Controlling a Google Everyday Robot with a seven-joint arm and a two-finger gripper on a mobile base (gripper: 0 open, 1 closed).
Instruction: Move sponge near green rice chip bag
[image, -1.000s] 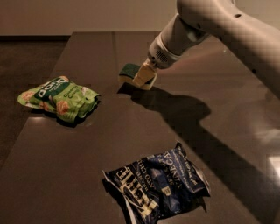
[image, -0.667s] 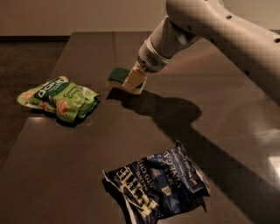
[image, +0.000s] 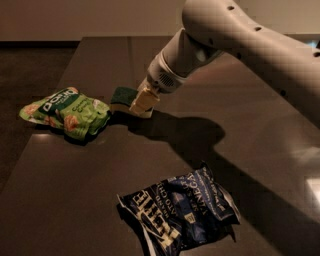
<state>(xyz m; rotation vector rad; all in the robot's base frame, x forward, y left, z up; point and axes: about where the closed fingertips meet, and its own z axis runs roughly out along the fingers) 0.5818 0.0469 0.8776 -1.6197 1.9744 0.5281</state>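
Observation:
The sponge (image: 121, 97), dark green on top with a pale yellow base, sits low over the dark table just right of the green rice chip bag (image: 67, 112), a crumpled light green bag with a dark green band and white lettering. My gripper (image: 141, 103) comes down from the upper right on the white arm and is opening at the sponge's right end. The sponge's left edge is a small gap from the bag. I cannot tell whether the sponge rests on the table or hangs just above it.
A crumpled dark blue chip bag (image: 180, 209) with white lettering lies at the front centre. The table's left edge (image: 47, 117) runs just behind the green bag, with dark floor beyond. My arm (image: 240, 35) spans the upper right.
My gripper has carried the sponge leftward, from the middle of the table to just beside the green bag. Both bags have stayed put.

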